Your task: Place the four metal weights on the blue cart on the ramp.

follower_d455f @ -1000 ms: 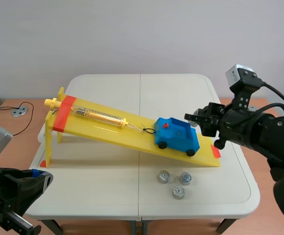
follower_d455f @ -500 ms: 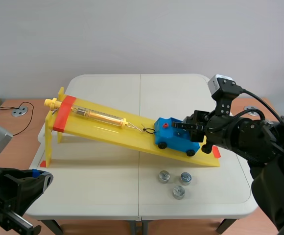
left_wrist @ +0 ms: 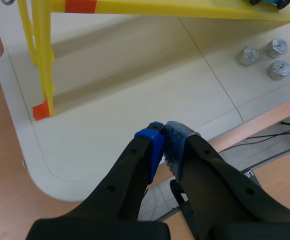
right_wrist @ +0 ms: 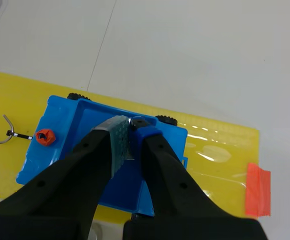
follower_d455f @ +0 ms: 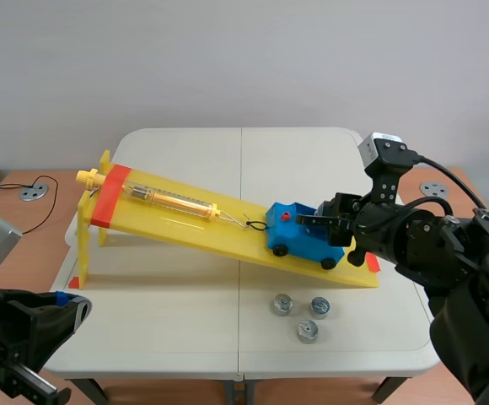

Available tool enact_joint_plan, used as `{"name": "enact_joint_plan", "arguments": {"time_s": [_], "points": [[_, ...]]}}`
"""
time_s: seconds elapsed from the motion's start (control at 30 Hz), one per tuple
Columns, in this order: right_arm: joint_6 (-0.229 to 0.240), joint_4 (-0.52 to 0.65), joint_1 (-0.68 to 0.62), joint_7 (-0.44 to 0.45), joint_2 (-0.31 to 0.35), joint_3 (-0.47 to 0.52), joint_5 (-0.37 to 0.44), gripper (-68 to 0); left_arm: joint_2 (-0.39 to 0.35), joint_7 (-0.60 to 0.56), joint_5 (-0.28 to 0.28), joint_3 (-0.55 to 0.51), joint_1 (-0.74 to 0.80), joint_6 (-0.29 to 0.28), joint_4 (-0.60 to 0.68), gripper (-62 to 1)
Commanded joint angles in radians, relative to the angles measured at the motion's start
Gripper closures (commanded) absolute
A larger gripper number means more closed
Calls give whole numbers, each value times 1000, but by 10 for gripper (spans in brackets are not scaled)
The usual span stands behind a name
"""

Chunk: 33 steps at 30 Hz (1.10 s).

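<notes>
White desk, yellow ramp. Right pincer clamped on metal weight over blue cart. Three loose weights on desk. Left pincer together, holding nothing.

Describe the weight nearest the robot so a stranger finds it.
Find the low end of the yellow ramp, where the blue cart sits. On the table before it lie three metal weights; yours is the lone weight closest to the near edge.

Four metal weights, one blue cart, one yellow ramp, one spring scale.
</notes>
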Motion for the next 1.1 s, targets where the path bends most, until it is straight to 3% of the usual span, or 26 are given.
{"name": "enact_joint_plan", "arguments": {"time_s": [0.0, 0.1, 0.4, 0.57, 0.73, 1.07], "points": [[9, 79, 125, 177, -14, -16, 56, -7, 3, -103, -66, -14, -19, -25, 51, -29], [9, 79, 125, 176, -14, -16, 56, -12, 3, -103, -66, -14, -19, -25, 51, -29], [14, 80, 125, 174, -10, -13, 57, -199, 3, -103, -66, -14, -19, -25, 51, -29], [100, 141, 106, 89, 8, 37, 82, -264, 3, -103, -66, -14, -19, -25, 51, -29], [174, 291, 18, 32, 85, 74, 167, -264, 3, -103, -66, -14, -19, -25, 51, -29], [193, 584, -241, -59, 304, 81, 248, -264, 3, -103, -66, -14, -20, -25, 51, -29]]}}
